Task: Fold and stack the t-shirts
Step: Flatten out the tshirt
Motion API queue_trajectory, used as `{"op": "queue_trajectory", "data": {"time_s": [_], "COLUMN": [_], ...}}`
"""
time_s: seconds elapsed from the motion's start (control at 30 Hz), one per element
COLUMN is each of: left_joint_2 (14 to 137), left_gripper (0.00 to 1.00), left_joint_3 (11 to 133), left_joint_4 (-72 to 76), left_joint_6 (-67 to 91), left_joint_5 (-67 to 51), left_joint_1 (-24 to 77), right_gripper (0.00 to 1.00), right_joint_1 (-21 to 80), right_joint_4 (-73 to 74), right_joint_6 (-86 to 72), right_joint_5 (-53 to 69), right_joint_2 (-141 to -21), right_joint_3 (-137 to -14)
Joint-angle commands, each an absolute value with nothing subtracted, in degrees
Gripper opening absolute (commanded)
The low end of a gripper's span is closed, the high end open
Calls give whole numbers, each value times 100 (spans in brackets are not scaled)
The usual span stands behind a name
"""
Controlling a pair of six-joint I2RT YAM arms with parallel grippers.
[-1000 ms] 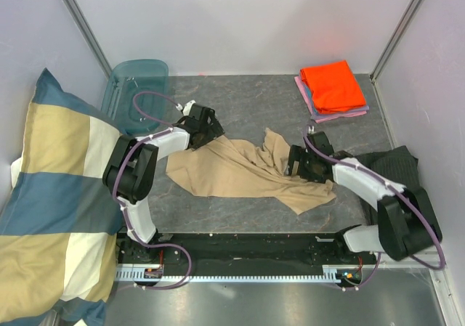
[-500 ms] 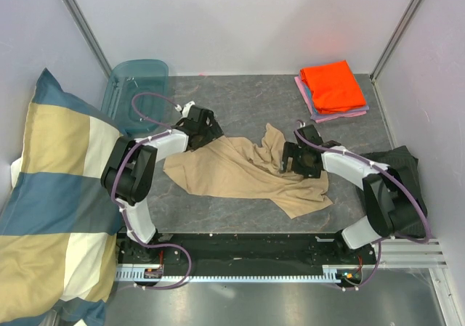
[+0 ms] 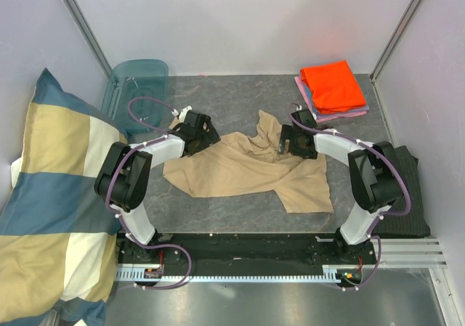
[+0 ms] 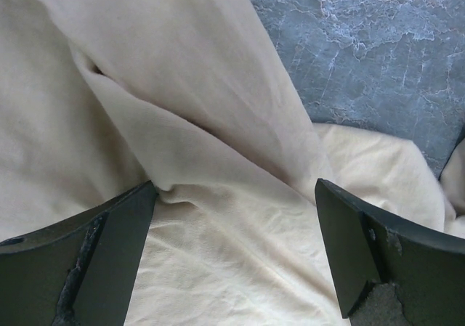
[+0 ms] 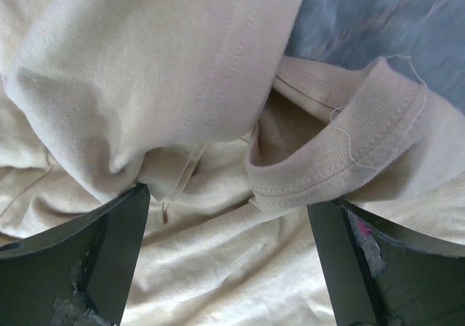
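Left gripper [image 3: 209, 137] and right gripper [image 3: 285, 141] stand open, gripping nothing, over the crumpled tan t-shirt [image 3: 240, 172], apparently placed to spread it flat.

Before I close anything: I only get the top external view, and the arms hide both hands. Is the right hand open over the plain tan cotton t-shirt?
Observer: Yes. The right hand is open, and its camera shows the ribbed collar of the tan cotton t-shirt between its fingers.
Operator: And the left hand?
Observer: The left hand is open too, over a raised fold of plain cloth. No hem or collar shows there.
Operator: Anything loose near that collar?
Observer: A thin loose thread curls off its edge.
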State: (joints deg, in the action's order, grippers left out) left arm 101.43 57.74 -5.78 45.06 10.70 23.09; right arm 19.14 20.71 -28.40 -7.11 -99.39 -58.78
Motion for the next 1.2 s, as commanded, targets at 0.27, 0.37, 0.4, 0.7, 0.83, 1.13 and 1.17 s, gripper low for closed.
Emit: {"op": "queue_trajectory", "data": {"time_s": [0.27,0.37,0.4,0.7,0.83,1.13,1.17], "left_joint_2": [10055,10125,10186,10407,10169,9423,9352], "left_gripper": [100,100,100,100,100,100,100], "left_joint_3": [5695,5730,5748,6354,6539,5802,5505], "left_joint_4": [-703,-677,-659,-352,-150,-105,-105], "left_joint_6": [4228,4219,4193,3754,3472,3673,3726], "left_joint_5": [1318,1301,1292,1037,871,519,501], "left_joint_1": [2250,2215,2197,2171,2171,2188,2188], "right_gripper": [98,98,98,98,98,98,98], "right_joint_1": [1222,1099,1064,1011,1011,1159,1195], "right_joint_4": [2004,2013,2004,1811,1977,2346,2364], "right_joint_6": [-2470,-2505,-2522,-2444,-2382,-2347,-2355], "right_joint_5": [-809,-782,-765,-396,-150,229,229], "right_joint_2": [-11039,-11153,-11171,-10223,-9494,-8166,-8000], "right_joint_3": [-6907,-7049,-7066,-6838,-6750,-5891,-5793]}}
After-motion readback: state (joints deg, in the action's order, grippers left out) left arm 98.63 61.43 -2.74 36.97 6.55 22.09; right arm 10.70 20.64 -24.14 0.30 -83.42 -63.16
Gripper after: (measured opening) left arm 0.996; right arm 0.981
